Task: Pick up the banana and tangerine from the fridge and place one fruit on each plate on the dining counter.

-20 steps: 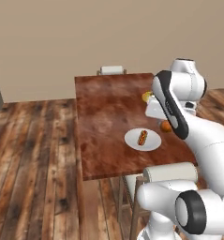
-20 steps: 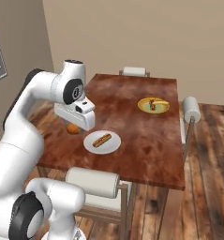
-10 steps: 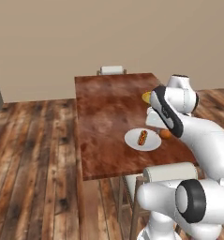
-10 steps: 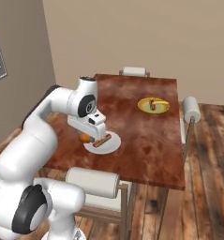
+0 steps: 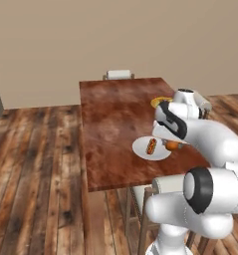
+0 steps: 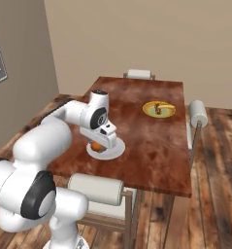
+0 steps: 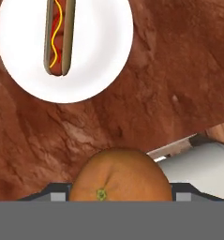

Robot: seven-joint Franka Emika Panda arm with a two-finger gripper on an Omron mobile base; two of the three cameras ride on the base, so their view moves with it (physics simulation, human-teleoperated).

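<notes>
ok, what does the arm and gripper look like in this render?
The arm is made of glossy white rounded shells with dark grey to black rings at the joints, the largest one low near the base. No cables or markings are readable. The gripper has a white body, and its fingers are dark; the hand view shows little of them.

Tangerine held between the gripper fingertips, its lower part being cut off, white plate running past the top edge beyond it
</notes>
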